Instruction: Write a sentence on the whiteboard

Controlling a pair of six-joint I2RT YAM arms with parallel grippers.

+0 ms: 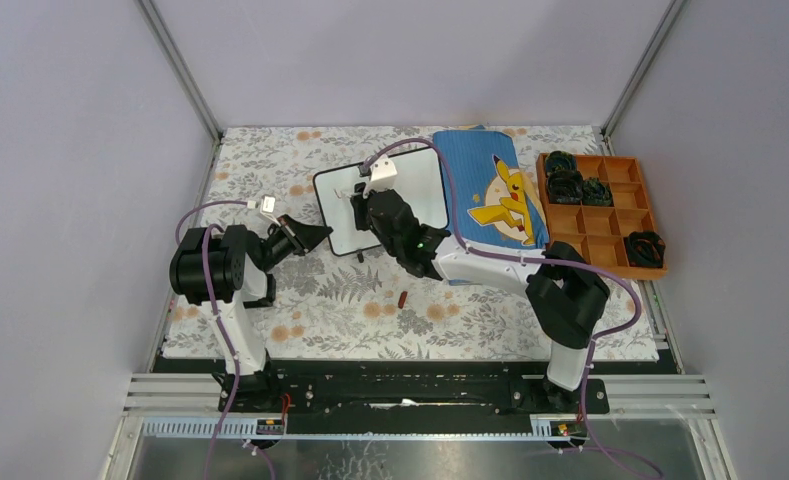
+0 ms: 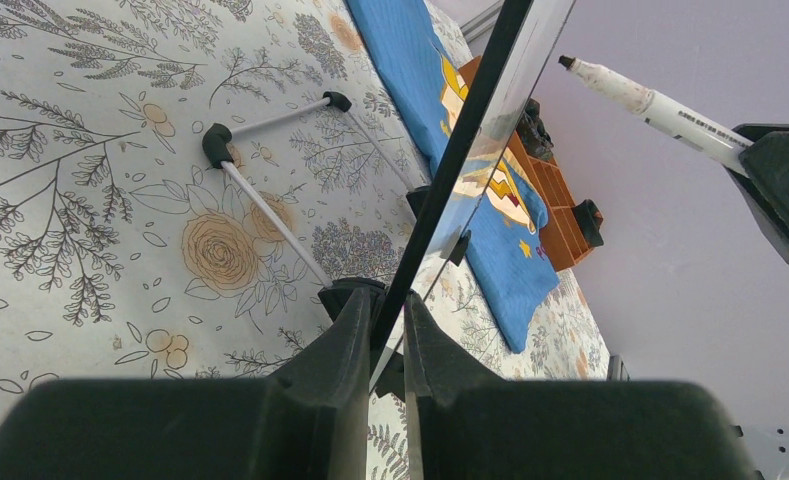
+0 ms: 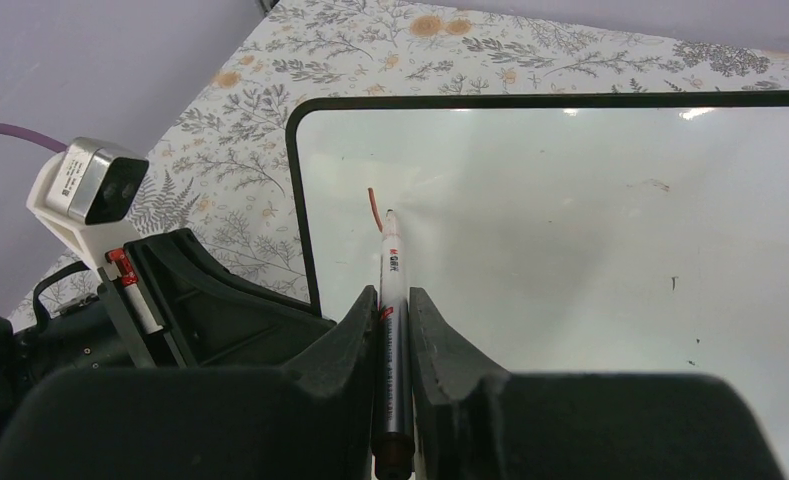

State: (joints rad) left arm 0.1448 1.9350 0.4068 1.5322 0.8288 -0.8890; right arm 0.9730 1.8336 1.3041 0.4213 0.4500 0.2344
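The whiteboard (image 1: 410,180) stands tilted on its thin wire feet (image 2: 270,215) on the flowered mat. My left gripper (image 2: 388,305) is shut on its black rim (image 2: 450,165) at the left edge. My right gripper (image 3: 388,300) is shut on a white marker (image 3: 391,265), whose tip rests on the white face (image 3: 570,230) near the upper left corner. Of the sentence only one short red stroke (image 3: 372,205) shows, just left of the tip. In the top view the right gripper (image 1: 360,205) hangs over the board's left part, with the left gripper (image 1: 318,236) beside it.
A blue cloth with a yellow cartoon figure (image 1: 490,190) lies right of the board. An orange compartment tray (image 1: 600,210) with black items stands at the far right. A small red cap (image 1: 402,298) lies on the mat in front of the board.
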